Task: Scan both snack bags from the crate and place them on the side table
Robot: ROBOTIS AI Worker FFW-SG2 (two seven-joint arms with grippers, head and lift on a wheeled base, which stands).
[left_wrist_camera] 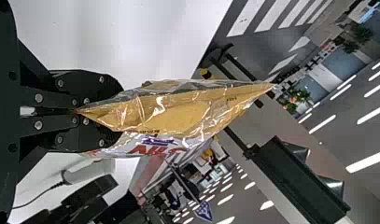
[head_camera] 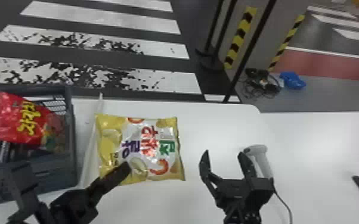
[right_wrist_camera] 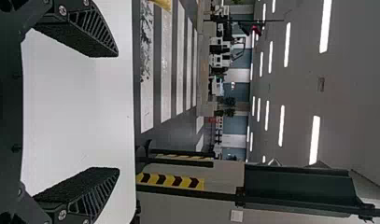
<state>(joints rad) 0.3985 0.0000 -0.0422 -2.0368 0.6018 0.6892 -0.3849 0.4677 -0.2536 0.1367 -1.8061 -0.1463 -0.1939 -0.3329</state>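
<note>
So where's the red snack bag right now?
In the head view, the red snack bag lies in the dark crate on the left, left of the yellow bag.

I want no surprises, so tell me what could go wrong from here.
The left gripper pinches the yellow snack bag near one edge between its jaws, so the bag could slip or swing. The right gripper, jaws open, looks close to the scanner and may knock it; the cord might also snag that arm.

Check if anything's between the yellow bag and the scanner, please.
Yes: from the head view, the open right gripper stands between the yellow bag and the scanner, nearer the scanner.
</note>
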